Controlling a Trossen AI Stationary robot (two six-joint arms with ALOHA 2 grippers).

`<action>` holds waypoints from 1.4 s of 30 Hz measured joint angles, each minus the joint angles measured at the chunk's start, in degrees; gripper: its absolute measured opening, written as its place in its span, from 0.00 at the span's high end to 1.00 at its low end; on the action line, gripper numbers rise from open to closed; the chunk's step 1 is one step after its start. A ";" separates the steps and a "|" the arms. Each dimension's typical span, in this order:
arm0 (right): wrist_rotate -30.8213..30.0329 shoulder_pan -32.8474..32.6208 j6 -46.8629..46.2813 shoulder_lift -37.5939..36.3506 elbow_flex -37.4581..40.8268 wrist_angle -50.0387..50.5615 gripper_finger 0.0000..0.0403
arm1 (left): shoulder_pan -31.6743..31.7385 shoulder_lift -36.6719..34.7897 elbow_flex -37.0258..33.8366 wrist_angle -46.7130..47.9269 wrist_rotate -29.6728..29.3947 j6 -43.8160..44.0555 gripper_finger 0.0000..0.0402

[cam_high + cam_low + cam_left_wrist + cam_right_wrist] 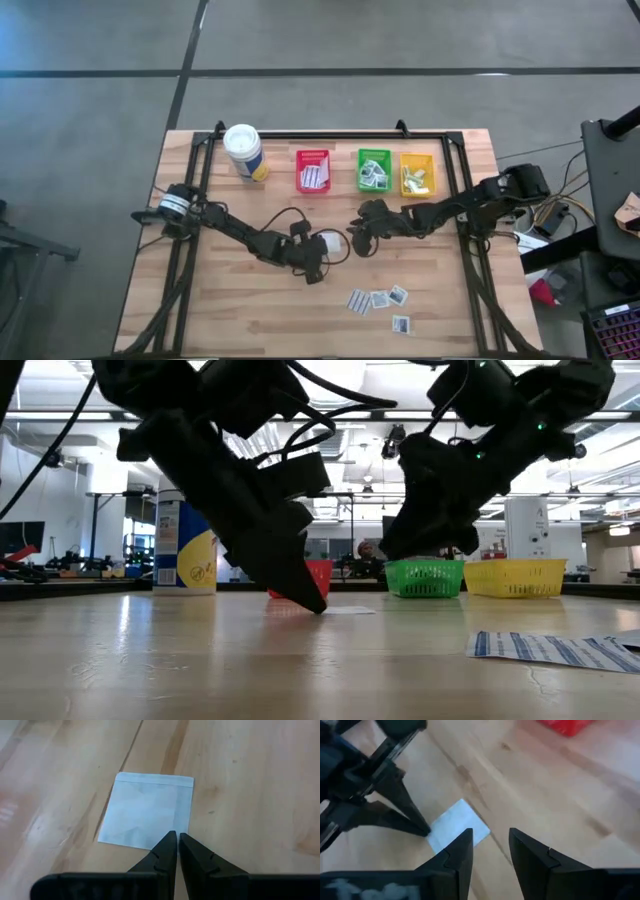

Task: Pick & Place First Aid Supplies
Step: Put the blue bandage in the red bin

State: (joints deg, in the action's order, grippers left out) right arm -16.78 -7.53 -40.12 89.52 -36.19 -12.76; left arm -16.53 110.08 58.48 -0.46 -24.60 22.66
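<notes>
near the front of the table lie four small packets (378, 303) in a loose bunch, well away from both arms.

in the middle of the table lies one plain white packet (330, 243), flat on the wood. the left gripper (177, 845) sits at the packet's edge. its two fingers are pushed almost together with only a thin slit between them, and the tips rest on the edge as if pinning it down. it is not lifting it.

the right gripper (490, 840) hangs just on the other side of the same packet with its fingers spread apart and nothing between them. the packet lies between the two grippers, and the open right one looks best placed to close on the free edge.

farther back stand the red bin (313, 171), the green bin (374, 170) and the yellow bin (417, 173) in a row, with a white canister (245, 152) beside them.
</notes>
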 joint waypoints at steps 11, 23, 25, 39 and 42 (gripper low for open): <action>5.36 1.33 -0.02 10.38 -4.55 -4.18 0.69 | -0.09 -0.09 -4.95 -10.55 5.75 -2.11 0.90; 9.60 1.74 -2.85 13.00 -5.75 -2.10 0.69 | -0.09 0.04 -6.52 -14.25 6.80 -3.20 0.90; 9.87 1.75 -3.04 13.00 -5.70 -1.58 0.69 | -0.07 0.10 -6.56 -14.99 7.07 -3.56 0.90; 16.48 1.66 -6.64 13.54 -5.73 -1.37 0.69 | 1.02 0.15 -7.26 -16.47 7.19 -1.78 0.90; 18.29 1.66 -7.76 13.60 -5.72 -1.44 0.69 | 1.07 0.15 -7.26 -16.46 7.13 -1.76 0.90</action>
State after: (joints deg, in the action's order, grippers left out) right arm 1.51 -5.87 -47.88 103.11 -41.91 -14.20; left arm -15.46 110.24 51.22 -16.93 -17.47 20.91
